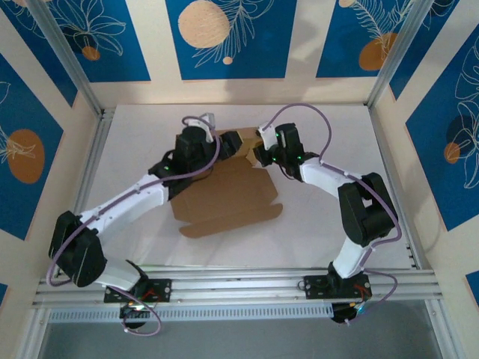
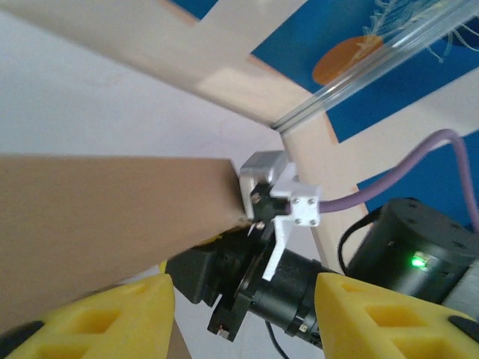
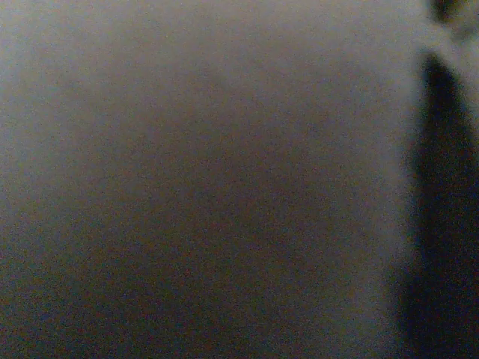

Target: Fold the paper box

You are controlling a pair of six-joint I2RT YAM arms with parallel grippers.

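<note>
The paper box (image 1: 224,198) is a brown cardboard sheet lying mid-table, its far flap lifted. That flap (image 2: 112,209) hangs in the air to the left in the left wrist view. My left gripper (image 1: 212,146) is at the flap's left side. Its yellow fingertips (image 2: 112,314) stand apart, so the gripper (image 2: 243,318) is open with nothing between them. My right gripper (image 1: 258,153) meets the flap's right corner. A sliver of its yellow pad (image 2: 213,239) shows under the flap's edge, so it looks shut on the flap. A dim blurred surface (image 3: 209,179) lies right against the right wrist lens.
The white table (image 1: 329,127) has free room left, right and behind the box. Aluminium posts (image 1: 67,63) and blue-patterned walls (image 1: 232,37) ring the table. The right arm's wrist body (image 2: 299,292) and purple cable (image 2: 419,161) sit just beyond my left fingers.
</note>
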